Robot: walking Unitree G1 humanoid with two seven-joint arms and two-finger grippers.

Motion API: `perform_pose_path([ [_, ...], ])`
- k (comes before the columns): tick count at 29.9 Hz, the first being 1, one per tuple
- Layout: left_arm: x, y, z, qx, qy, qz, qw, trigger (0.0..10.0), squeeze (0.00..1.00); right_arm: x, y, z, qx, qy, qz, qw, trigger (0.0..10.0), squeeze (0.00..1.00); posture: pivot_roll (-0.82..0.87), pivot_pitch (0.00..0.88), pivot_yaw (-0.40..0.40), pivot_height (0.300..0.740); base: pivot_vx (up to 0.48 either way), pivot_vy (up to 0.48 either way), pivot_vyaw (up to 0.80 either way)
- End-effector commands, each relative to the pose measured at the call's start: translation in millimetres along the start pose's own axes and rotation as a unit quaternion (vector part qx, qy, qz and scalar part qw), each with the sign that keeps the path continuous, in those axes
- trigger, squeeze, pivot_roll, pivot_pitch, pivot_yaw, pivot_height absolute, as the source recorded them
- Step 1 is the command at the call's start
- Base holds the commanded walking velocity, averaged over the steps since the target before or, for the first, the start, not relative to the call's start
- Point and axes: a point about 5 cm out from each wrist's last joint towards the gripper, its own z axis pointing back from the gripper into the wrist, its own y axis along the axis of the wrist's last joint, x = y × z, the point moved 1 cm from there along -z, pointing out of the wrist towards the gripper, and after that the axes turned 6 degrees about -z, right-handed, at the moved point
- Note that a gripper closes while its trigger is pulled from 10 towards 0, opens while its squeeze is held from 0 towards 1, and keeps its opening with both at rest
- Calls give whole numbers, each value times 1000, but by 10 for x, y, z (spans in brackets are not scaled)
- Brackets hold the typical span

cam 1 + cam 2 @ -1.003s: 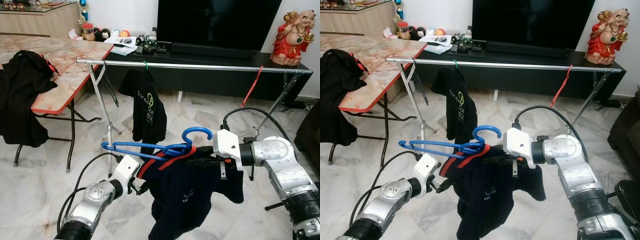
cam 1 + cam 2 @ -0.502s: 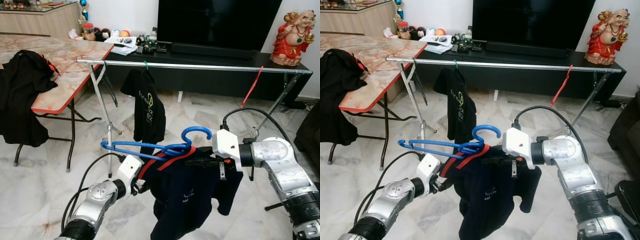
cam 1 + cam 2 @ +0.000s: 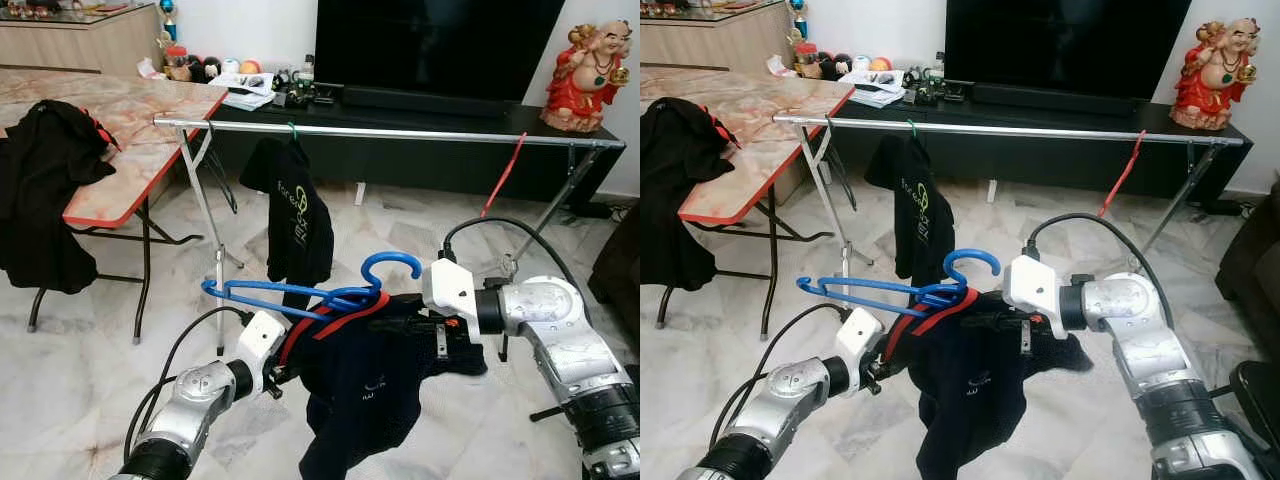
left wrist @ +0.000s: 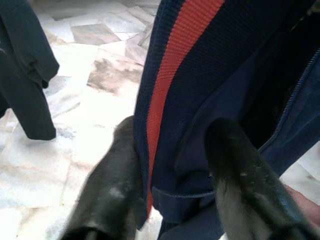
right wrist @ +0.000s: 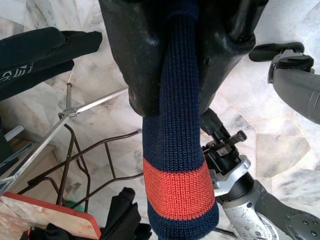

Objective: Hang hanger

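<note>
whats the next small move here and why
Probably close the left gripper on the jacket's collar edge, to bring it over the blue hanger's bare left end. Only the right gripper pinches the navy jacket, the left gripper is open around its edge, and the hanger's hook sits well below the rail, to the right of the black shirt hanging there.

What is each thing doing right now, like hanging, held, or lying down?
Blue plastic hanger: off the rail, carried on the jacket.
Navy jacket with red stripe: held up, drooping.
Left gripper: open around the jacket's collar edge.
Right gripper: clamped on the jacket's ribbed collar.
Black T-shirt with green print: hanging from the rail.
Silver metal clothes rail: standing.
Black garment: draped over the table edge.
</note>
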Motion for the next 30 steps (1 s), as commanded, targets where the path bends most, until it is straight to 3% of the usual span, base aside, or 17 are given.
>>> perform_pose_path([
  [1,6,-3,9,-1,-3,-1,1000,0,0,20,31,4,5,-4,9,1000,0,0,27,0,-73,740,0,0,0],
  [30,28,-23,11,-6,-16,-2,1000,0,0,19,22,-1,4,-5,8,1000,0,0,28,0,-70,740,0,0,0],
])
